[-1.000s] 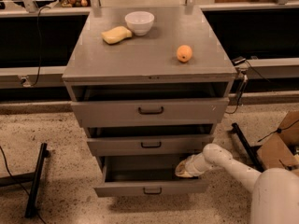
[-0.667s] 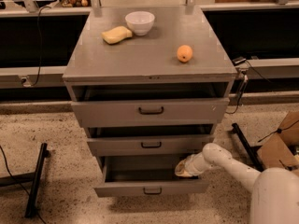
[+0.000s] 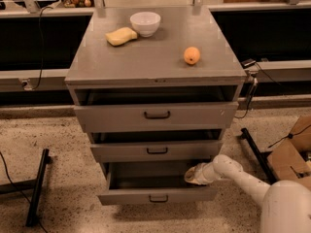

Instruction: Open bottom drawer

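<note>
Floor: speckled beige terrazzo (image 3: 58, 130), with black cabling and a black metal bar (image 3: 38, 186) lying at left.
Cabinet: grey, boxy metal three-drawer cabinet (image 3: 155, 67) with a flat matte top.
Change since earlier frame: arm slightly lower; drawer extension looked the same.
Bottom drawer: narrow grey bottom drawer (image 3: 131, 196) with a small dark bar handle sat lowest in the cabinet, pulled well out, its interior exposed.
Gripper: beige-tipped gripper (image 3: 196, 174) sat at the right end of the open bottom drawer, just behind its front panel.
Claw state: shut; could not tell whether it had hold of anything.
Arm: smooth white jointed arm (image 3: 243, 178) reached in from lower right.
Other fronts: wide grey top drawer (image 3: 112, 116) and mid-sized grey middle drawer (image 3: 121, 151), both slightly out.
Cabinet top items: round white bowl (image 3: 145, 23) touching a yellow sponge-like block (image 3: 121, 36); a round orange fruit (image 3: 192, 55) well apart to the right.
Right edge: brown cardboard box (image 3: 291, 154).
</note>
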{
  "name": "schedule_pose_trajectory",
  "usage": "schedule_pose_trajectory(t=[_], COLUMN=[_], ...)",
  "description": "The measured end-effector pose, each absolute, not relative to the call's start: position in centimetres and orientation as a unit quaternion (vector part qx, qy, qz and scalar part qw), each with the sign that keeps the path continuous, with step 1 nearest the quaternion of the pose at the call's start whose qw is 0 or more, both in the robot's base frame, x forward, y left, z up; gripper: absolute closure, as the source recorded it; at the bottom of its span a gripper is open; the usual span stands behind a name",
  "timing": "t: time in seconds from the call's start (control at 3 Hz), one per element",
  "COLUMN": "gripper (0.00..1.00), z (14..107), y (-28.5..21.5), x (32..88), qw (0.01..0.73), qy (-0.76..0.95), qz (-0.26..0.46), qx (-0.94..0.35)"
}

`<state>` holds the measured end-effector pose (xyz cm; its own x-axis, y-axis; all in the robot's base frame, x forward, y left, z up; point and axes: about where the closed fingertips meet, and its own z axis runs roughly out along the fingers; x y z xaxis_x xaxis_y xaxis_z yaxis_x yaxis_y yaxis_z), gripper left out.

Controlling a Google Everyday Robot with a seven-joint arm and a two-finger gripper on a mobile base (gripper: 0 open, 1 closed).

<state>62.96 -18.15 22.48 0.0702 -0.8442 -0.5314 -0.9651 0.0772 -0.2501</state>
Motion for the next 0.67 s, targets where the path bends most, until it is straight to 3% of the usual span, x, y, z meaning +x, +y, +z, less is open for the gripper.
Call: schedule_pose_trajectory(t=[0.67], gripper=[1.00], z=[18.3], y=[-19.7], x=[64.8], qw=[0.287], qy=[0.686], qz=[0.115], qx=[-0.659])
